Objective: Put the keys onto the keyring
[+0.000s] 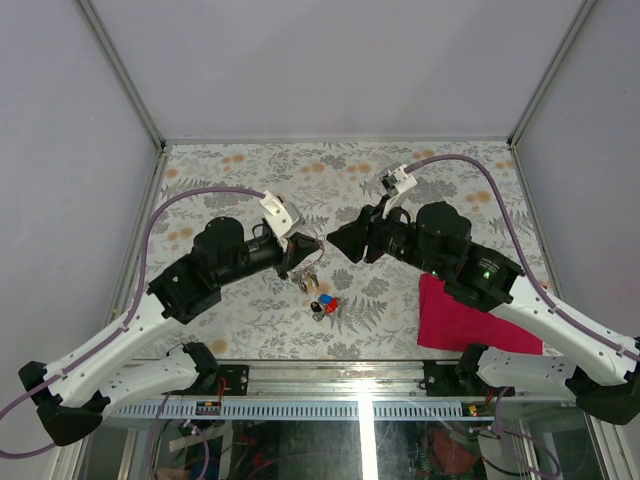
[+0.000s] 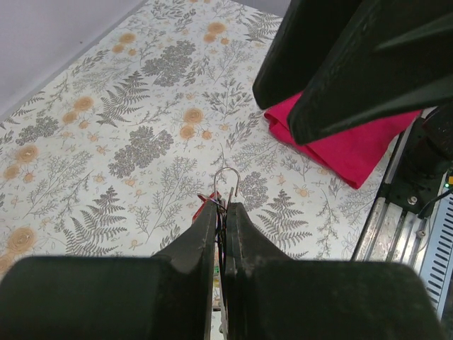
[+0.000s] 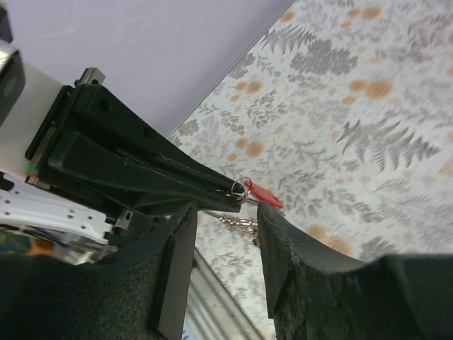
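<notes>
My left gripper is shut on the keyring, whose silvery pieces hang below its tips. In the left wrist view the thin wire loop sticks out past the closed fingers. My right gripper is open and empty, its tips close to the left gripper's tips. In the right wrist view its jaws frame the ring and a hanging chain. A red key and a blue key lie together on the table below the grippers. The red key shows right beside the ring. The green key is not clearly visible.
A red cloth lies on the flowered table at the front right, under my right arm, and shows in the left wrist view. White walls enclose the table on three sides. The metal front rail runs along the near edge.
</notes>
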Motion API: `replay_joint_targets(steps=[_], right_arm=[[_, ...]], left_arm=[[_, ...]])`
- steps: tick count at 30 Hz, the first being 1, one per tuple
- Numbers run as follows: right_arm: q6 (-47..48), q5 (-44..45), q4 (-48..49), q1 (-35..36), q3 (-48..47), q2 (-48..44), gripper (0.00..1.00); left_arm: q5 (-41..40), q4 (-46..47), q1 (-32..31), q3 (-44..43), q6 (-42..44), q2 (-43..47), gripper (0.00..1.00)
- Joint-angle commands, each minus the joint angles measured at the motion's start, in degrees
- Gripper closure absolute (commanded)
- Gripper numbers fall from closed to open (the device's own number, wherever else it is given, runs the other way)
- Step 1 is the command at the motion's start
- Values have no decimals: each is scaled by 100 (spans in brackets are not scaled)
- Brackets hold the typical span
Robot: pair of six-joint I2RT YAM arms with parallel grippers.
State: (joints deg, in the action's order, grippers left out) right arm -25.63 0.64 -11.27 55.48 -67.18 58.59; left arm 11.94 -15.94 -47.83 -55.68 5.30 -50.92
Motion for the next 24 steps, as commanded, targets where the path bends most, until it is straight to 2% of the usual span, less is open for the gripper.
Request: replay_joint_targets(steps=[1,14,24], right_arm=[[-1486,232,244,8,25,61,54],[-1790,312,378,-1,194,248,55],[-1952,155,894,3,461,268,61]], left_arm=[[-141,749,8,29,-141,101,100],[141,906,9,148,-128,267,100],[377,905,6,242,-36,381,100]])
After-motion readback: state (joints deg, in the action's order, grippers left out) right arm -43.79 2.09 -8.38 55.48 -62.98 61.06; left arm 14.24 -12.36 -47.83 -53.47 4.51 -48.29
